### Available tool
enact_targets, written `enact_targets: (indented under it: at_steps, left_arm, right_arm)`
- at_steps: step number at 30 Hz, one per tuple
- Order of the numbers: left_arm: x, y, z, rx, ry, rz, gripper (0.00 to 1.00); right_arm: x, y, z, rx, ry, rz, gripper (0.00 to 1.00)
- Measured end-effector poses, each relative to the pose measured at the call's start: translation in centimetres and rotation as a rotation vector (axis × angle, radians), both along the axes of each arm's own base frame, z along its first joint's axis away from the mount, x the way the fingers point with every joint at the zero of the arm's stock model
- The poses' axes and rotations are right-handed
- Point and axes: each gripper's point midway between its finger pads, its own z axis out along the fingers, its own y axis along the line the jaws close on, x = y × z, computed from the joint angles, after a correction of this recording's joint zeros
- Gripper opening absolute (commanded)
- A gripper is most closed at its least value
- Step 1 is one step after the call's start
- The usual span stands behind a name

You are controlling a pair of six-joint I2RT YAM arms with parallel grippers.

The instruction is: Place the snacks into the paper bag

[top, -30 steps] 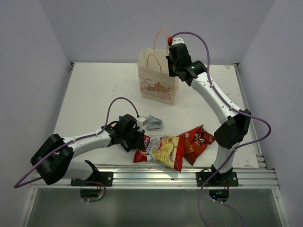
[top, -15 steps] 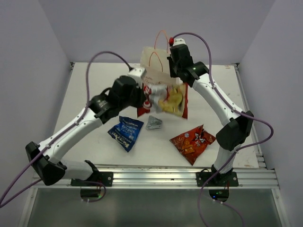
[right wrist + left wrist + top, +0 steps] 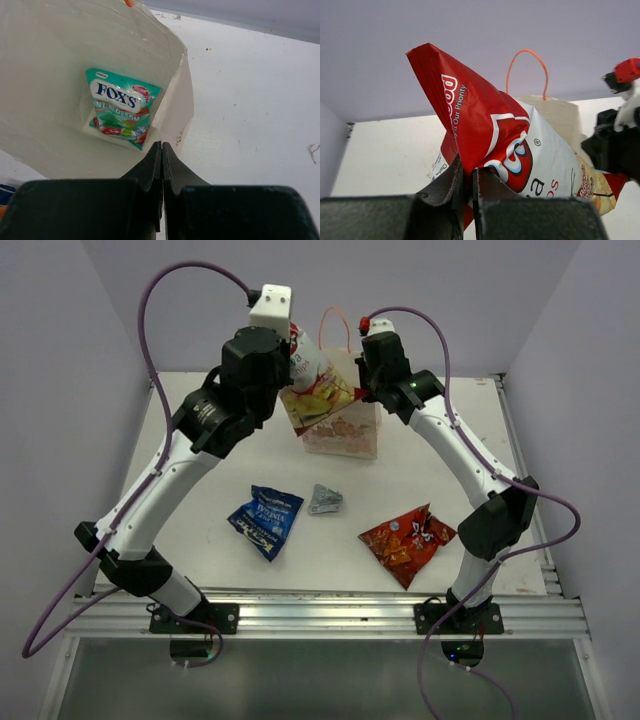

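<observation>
Desk [image 3: 200, 450] is carrying everything. The paper bag [image 3: 345, 432] is standing upright near the far edge, approx mid-width, w/ its mouth gaping. The R gripper [image 3: 161, 150] is pinching the bag's rim on the side twd the right edge, fingers pressed together w/ the paper wall btw them. Its black body is sitting right at the mouth, so that side is crowded.

The Chuba chips bag [image 3: 318, 390] is hanging in the air, tilted, over the mouth's other side and overlapping the bag's front in the top view. The L gripper [image 3: 468, 172] is clamping its red corner w/ fingers squeezed tight on the foil. The rest of the packet is jutting beyond the fingertips twd the paper bag.

The red-orange chips bag [image 3: 405, 540] is lying flat by the near edge, right of centre, beside the R arm. The blue packet [image 3: 266, 518] is lying left of centre. A green-white packet [image 3: 122, 107] is resting on the paper bag's floor, below the R fingertips. The silver foil packet [image 3: 325, 499] is lying btw the blue and red-orange ones. All three desk packets are well apart from both grippers.
</observation>
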Motion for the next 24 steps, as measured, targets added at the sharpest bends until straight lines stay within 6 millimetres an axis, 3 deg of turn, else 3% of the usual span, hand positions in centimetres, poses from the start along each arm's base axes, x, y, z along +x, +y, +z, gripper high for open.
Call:
enact_targets:
  at_steps: [5, 13, 16, 19, 24]
  left_arm:
    - [1.0, 1.2, 0.7, 0.115, -0.059, 0.065, 0.0]
    - [0.9, 3.2, 7.8, 0.155, -0.295, 0.133, 0.0]
    - [0.6, 3.7, 9.4, 0.15, -0.375, 0.147, 0.0]
    - [1.1, 3.0, 9.3, 0.16, -0.436, 0.142, 0.0]
    - [4.0, -0.9, 6.3, 0.217, -0.468, 0.066, 0.0]
  right_arm:
    - [0.0, 0.0, 0.0, -0.001, 0.0, 0.001, 0.0]
    - [0.0, 0.0, 0.0, -0.005, 0.0, 0.005, 0.0]
    - [0.0, 0.1, -0.1, -0.003, 0.002, 0.008, 0.0]
    - [0.0, 0.1, -0.1, -0.001, 0.003, 0.011, 0.0]
    - [-0.1, 0.3, -0.2, 0.002, 0.007, 0.018, 0.0]
